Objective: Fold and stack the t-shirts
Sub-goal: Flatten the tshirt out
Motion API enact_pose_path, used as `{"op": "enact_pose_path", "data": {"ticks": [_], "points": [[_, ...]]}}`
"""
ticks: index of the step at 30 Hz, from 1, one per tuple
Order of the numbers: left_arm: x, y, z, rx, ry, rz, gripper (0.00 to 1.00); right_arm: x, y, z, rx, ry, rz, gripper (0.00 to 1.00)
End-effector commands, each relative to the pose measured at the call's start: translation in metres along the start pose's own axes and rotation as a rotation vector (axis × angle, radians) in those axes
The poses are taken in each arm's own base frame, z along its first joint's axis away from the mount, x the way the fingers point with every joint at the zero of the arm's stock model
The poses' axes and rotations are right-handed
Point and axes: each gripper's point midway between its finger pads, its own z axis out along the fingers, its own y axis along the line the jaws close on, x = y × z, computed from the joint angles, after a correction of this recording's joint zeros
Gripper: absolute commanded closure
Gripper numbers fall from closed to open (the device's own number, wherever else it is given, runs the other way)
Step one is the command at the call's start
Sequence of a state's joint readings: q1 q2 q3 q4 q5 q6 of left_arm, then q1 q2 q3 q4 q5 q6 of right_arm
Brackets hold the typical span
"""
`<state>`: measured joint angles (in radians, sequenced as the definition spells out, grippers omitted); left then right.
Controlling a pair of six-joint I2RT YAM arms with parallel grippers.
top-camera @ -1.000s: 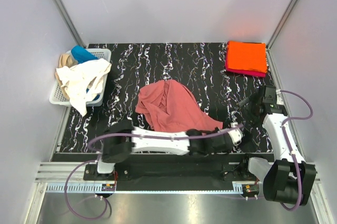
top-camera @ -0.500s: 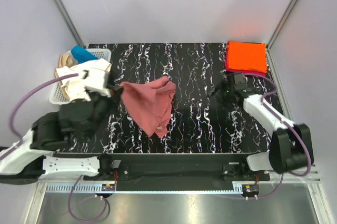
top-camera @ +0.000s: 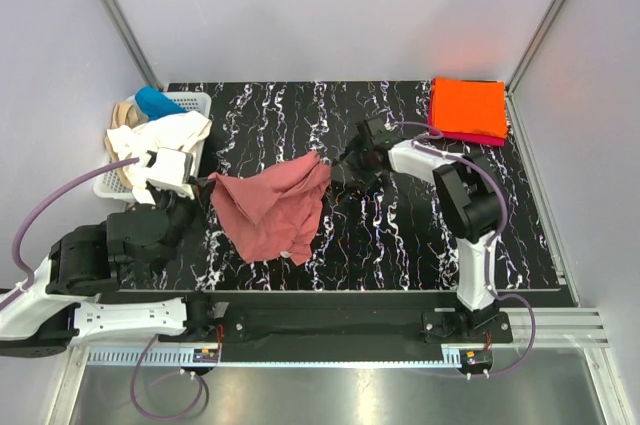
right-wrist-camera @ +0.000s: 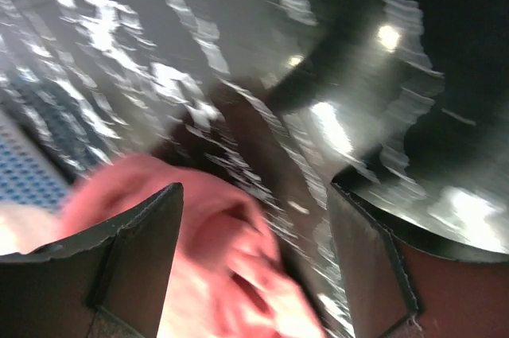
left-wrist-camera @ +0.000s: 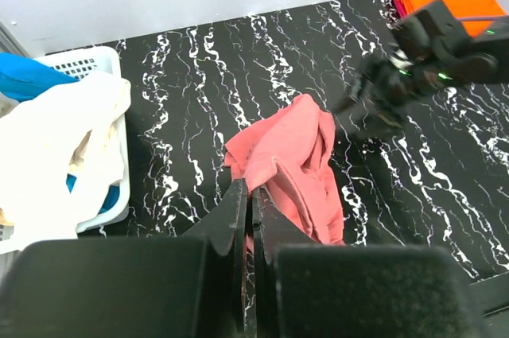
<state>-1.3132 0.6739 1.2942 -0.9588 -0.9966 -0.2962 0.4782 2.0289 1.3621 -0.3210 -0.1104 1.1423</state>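
A dusty salmon-pink t-shirt (top-camera: 270, 213) lies crumpled left of the table's middle. My left gripper (top-camera: 207, 183) is shut on its left corner, and the left wrist view shows pink cloth (left-wrist-camera: 296, 155) pinched at the tips of that gripper (left-wrist-camera: 248, 195). My right gripper (top-camera: 346, 159) hovers open at the shirt's upper right corner. In the blurred right wrist view, pink cloth (right-wrist-camera: 231, 274) lies between and below the spread fingers of the right gripper (right-wrist-camera: 254, 219), which do not grip it. A folded orange t-shirt (top-camera: 467, 106) rests on a magenta t-shirt (top-camera: 468, 136) at the back right.
A white lattice basket (top-camera: 190, 101) stands at the back left with a cream-white t-shirt (top-camera: 160, 150) spilling over its rim, and tan (top-camera: 125, 113) and blue (top-camera: 156, 101) ones inside. Grey walls close in the black marbled table (top-camera: 400, 225) on three sides.
My left arm swung from the right front across to the left, dragging the pink shirt leftward by its corner. My right arm reached from the right side to the shirt's right corner.
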Motion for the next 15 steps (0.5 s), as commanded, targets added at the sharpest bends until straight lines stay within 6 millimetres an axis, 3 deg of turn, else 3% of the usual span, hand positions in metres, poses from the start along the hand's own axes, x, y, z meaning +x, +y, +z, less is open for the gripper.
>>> {"op": "enact_pose_path", "data": {"ticks": [1,6,8,9,11,12,13,14,15], "points": [[-0.005,0.006,-0.001,-0.031,-0.014,-0.012,1.00,0.002,0.048,0.011,-0.121,0.018,0.034,0.20],[-0.003,-0.001,0.005,-0.043,0.003,0.028,1.00,0.013,0.069,0.030,-0.179,0.061,0.045,0.21],[-0.003,-0.003,0.006,-0.043,0.007,0.030,1.00,0.013,0.079,0.031,-0.210,0.074,0.036,0.29],[-0.003,-0.004,0.007,-0.048,0.009,0.034,1.00,0.015,0.081,0.030,-0.220,0.086,0.029,0.47],[-0.005,-0.004,0.008,-0.054,0.004,0.030,1.00,0.011,0.093,0.020,-0.257,0.074,0.006,0.73],[-0.007,-0.004,0.008,-0.063,0.000,0.033,1.00,0.003,0.097,0.013,-0.273,0.051,-0.022,0.98],[-0.010,-0.003,0.008,-0.069,-0.007,0.030,1.00,-0.004,0.099,0.005,-0.285,0.036,-0.034,1.00],[-0.016,-0.001,0.009,-0.085,-0.023,0.040,1.00,-0.015,0.108,-0.019,-0.322,0.004,-0.063,1.00],[-0.020,-0.003,0.011,-0.087,-0.031,0.050,1.00,-0.040,0.106,-0.034,-0.327,-0.050,-0.054,1.00]]}}
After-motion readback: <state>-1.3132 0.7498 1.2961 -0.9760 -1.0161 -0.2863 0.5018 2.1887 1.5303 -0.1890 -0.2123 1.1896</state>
